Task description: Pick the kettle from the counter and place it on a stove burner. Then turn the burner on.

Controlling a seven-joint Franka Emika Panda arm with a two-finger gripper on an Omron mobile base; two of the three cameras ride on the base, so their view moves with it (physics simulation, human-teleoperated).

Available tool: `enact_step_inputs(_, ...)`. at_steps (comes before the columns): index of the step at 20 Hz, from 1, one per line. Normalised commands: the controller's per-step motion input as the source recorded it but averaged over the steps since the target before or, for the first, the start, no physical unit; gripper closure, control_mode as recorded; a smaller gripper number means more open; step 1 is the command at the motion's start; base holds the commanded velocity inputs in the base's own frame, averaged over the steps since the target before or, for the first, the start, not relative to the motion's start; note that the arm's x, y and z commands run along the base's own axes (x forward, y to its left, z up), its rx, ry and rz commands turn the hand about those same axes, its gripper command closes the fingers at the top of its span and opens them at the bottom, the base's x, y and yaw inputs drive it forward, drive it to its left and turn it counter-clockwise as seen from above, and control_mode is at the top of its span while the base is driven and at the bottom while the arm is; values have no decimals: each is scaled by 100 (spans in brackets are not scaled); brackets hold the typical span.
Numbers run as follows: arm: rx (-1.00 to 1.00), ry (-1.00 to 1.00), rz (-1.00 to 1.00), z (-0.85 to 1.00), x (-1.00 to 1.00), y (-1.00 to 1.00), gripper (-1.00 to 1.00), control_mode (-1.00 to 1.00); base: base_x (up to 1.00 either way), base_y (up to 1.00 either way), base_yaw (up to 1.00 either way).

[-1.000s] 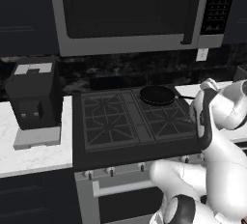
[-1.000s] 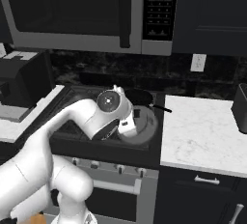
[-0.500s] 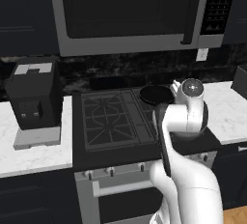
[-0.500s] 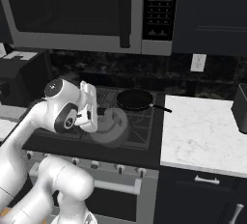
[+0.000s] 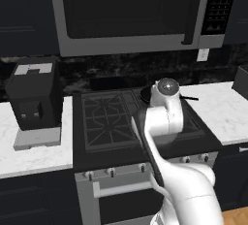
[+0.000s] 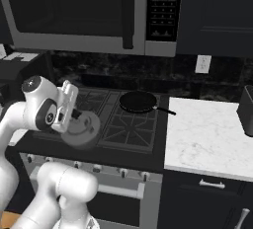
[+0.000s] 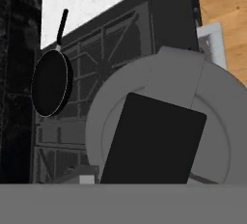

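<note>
Kettle lifted, carried over the stove; placing and ignition outstanding.

My gripper (image 6: 74, 117) sits at centre left of the right base view, jaws apparently closed on the kettle (image 6: 81, 130); the grip itself is hidden. The kettle hangs above the stove (image 6: 129, 127) front grates, lower centre. The pan (image 6: 138, 101) occupies a rear burner. My judgement: pick-up done; set-down and knob (image 6: 122, 172) remain.

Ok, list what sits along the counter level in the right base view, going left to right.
Squat round dull-grey metal kettle under the claw → flat black frying pan on the black stove → white marble-look counter → dark appliance at the right edge.
</note>
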Motion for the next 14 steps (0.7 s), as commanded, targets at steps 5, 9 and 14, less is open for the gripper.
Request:
enact_step_inputs(5,57,-6,-7,5,5,60,100,-100,0,0,0)
enact_step_inputs(9,8,0,-3,0,22,65,100,-100,0,0,0)
enact_step_inputs(14,-6,0,-2,0,32,35,100,-100,0,0,0)
